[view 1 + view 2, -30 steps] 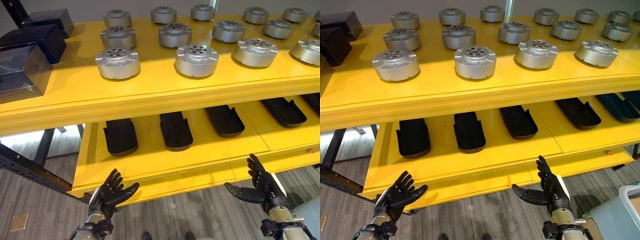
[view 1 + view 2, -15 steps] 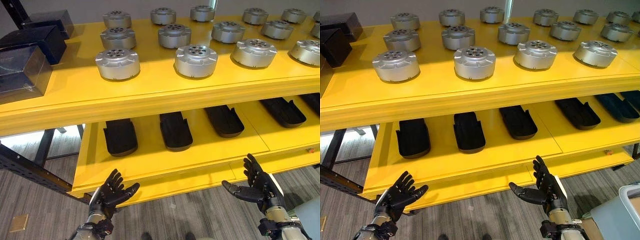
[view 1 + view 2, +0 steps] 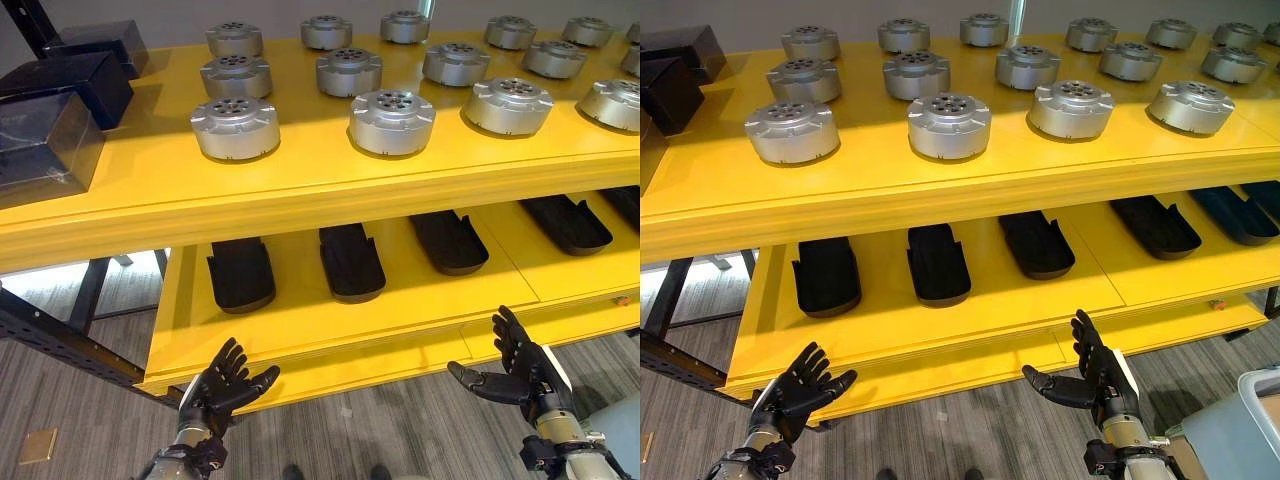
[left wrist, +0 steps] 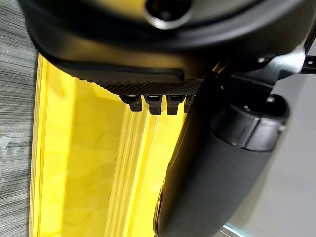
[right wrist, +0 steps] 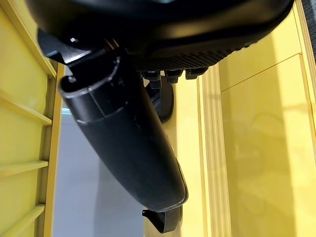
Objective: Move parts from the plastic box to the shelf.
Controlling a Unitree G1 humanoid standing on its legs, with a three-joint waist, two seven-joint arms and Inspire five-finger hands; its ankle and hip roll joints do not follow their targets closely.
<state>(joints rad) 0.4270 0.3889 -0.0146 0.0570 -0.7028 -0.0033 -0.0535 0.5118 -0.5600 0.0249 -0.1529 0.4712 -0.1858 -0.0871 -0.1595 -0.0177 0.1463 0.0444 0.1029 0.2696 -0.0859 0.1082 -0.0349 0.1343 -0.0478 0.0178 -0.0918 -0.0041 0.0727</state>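
Since half a second ago the right hand point(image 3: 525, 375) has risen slightly and edged toward the robot's right, back to about where it stood one second ago; the left hand point(image 3: 222, 385) has held its place, and nothing on the shelf has shifted.

Yellow shelf point(image 3: 330, 190): three tiers in view. Upper tier carries the parts point(image 3: 392, 120), round silver metal discs with a ring of holes on top, set in rows and standing apart from one another. Dark boxes point(image 3: 45, 140) sit at the upper tier's left end. Middle tier holds a row of black trays point(image 3: 350, 262), side by side with gaps between.

Plastic box point(image 3: 1240, 425): a pale blue-grey corner shows at the lower right, beside the right arm, on the grey floor point(image 3: 80, 430).

Both hands hang below the middle tier's front edge, fingers spread and straight, thumbs out, holding nothing.
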